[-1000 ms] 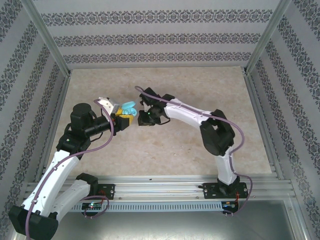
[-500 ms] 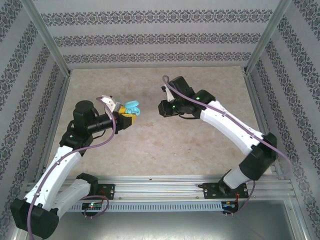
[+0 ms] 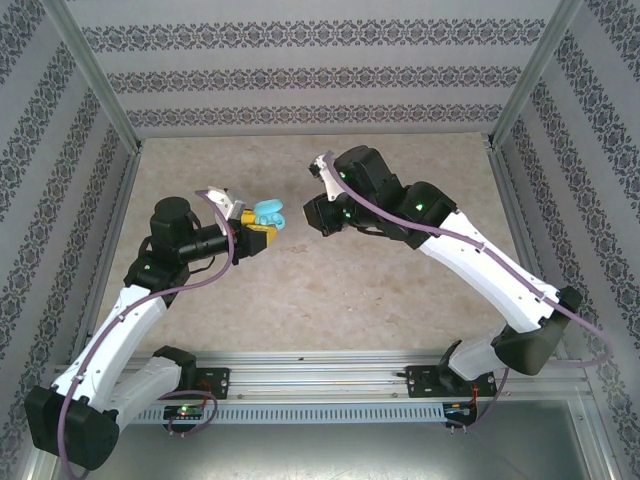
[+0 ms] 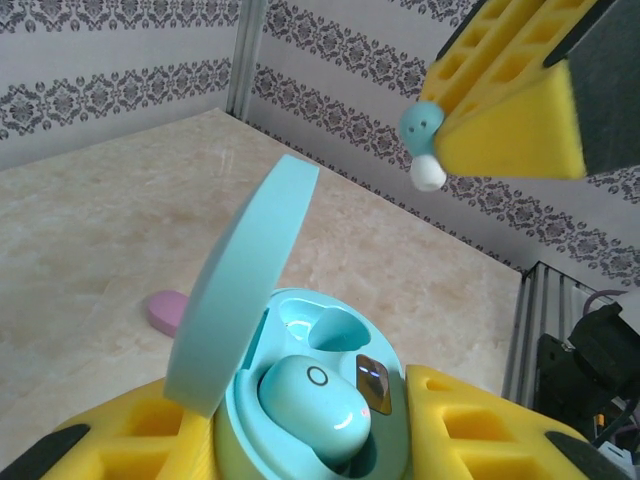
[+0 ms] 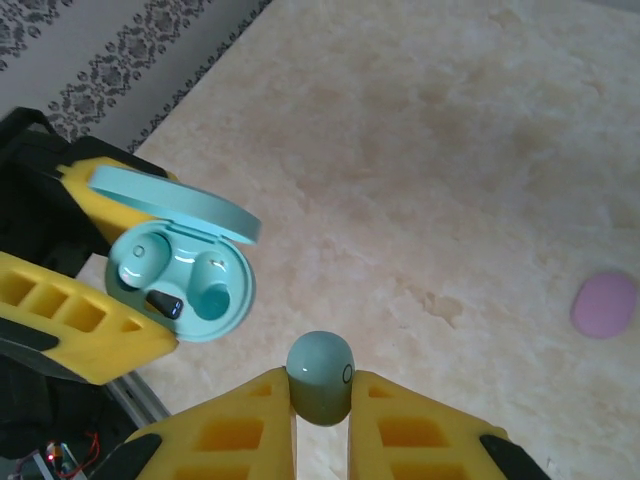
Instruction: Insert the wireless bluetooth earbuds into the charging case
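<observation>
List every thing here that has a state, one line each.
Blue case, lid open, one slot empty, clamped in the left claw.
Seated earbud, in its slot in the case.
Second earbud, pinched in the right claw, outside the case.
Pink case, lying on the table, looks shut.

Arms both stretched forward; left gripper (image 3: 258, 232) clamped around open light-blue case (image 3: 266, 213); right gripper (image 3: 320, 214) just right of case, apart, facing it, pinching light-blue earbud (image 5: 320, 380) between yellow pads (image 5: 405, 425).
</observation>
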Robot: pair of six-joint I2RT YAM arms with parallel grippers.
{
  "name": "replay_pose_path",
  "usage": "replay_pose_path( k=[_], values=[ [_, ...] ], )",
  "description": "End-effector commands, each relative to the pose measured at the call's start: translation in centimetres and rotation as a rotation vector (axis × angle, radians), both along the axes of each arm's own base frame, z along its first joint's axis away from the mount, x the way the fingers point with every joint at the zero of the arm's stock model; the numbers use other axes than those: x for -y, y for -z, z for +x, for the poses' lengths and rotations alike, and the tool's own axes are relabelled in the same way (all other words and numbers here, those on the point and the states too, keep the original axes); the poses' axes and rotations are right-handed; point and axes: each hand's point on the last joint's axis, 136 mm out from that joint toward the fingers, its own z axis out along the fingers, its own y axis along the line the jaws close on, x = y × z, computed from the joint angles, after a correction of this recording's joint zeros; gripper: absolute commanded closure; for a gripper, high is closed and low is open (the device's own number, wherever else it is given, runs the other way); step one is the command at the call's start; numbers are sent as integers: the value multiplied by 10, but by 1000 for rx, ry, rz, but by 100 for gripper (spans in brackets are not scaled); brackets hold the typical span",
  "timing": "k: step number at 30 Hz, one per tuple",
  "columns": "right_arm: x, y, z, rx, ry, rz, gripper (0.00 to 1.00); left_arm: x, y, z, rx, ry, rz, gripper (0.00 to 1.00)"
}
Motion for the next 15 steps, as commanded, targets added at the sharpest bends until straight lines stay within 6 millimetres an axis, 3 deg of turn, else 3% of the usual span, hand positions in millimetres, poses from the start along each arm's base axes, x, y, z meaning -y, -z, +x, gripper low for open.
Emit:
replay_pose_path(
  k=[1,15],
  values=[
    [-5,-10,-3,46,-42,-16,84,6,-25,-5,64,44,-43,77],
    [-36,6,-13,35,-172,-127,84,10,-26,-6,44,73,-60,77]
  ],
)
